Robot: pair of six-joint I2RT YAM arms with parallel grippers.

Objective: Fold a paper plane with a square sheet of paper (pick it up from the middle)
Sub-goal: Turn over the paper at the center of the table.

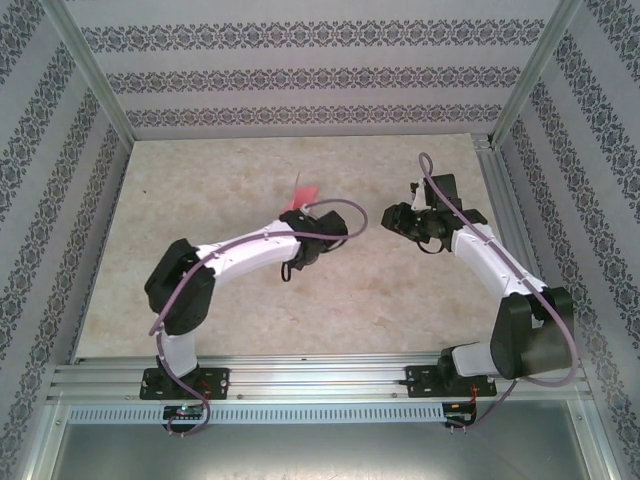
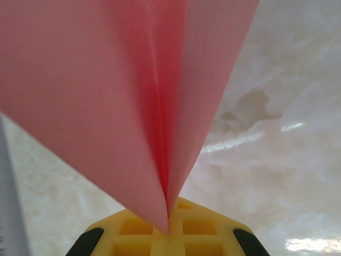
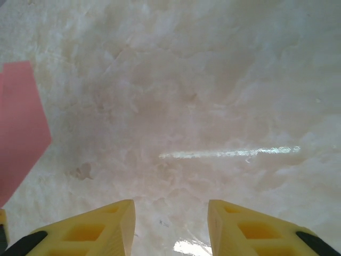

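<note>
Paper of a pink-red colour, creased lengthwise into the paper plane (image 2: 133, 96), is pinched at its pointed end between the yellow fingers (image 2: 133, 229) of the left gripper (image 2: 169, 234), which is clenched tight on it. In the top view the folded paper sticks up off the marbled table (image 1: 220, 170) just past the left wrist, near the middle of the surface. The right gripper (image 3: 170, 213) hangs over the tabletop with its two fingers apart, grasping nothing. A pink edge of the paper shows at the left of its wrist view. The two grippers are near each other but apart.
</note>
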